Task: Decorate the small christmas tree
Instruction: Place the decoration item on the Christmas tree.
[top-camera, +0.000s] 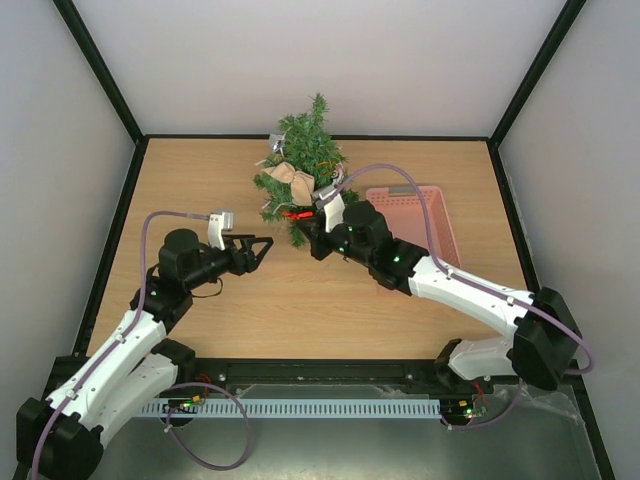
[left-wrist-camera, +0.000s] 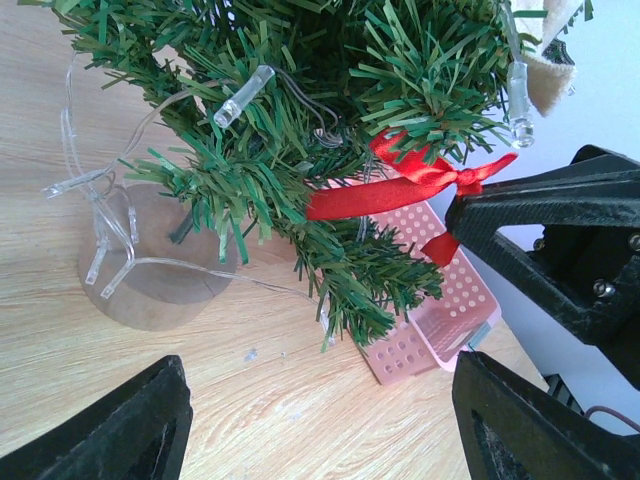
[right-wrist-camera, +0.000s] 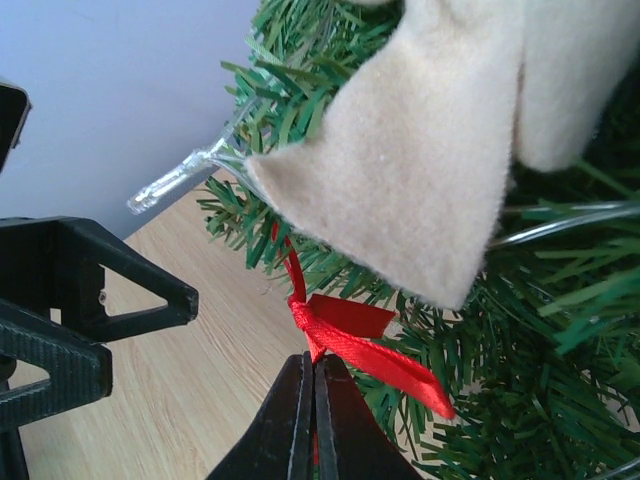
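The small christmas tree (top-camera: 305, 160) stands at the back middle of the table, with a clear light string (left-wrist-camera: 240, 96) and a beige felt bow (top-camera: 290, 180) on its branches. A red ribbon bow (right-wrist-camera: 350, 335) hangs among the lower branches, and it shows too in the left wrist view as the red ribbon bow (left-wrist-camera: 420, 180). My right gripper (right-wrist-camera: 315, 365) is shut on a strand of that ribbon just below its knot, at the tree's near side (top-camera: 300, 215). My left gripper (top-camera: 262, 245) stands open a little left of the tree, with nothing between its fingers (left-wrist-camera: 130, 420).
A pink perforated basket (top-camera: 425, 220) lies on the table right of the tree, behind the right arm. The tree's round pale base (left-wrist-camera: 150, 270) rests on the wood. Grey walls enclose the table on three sides.
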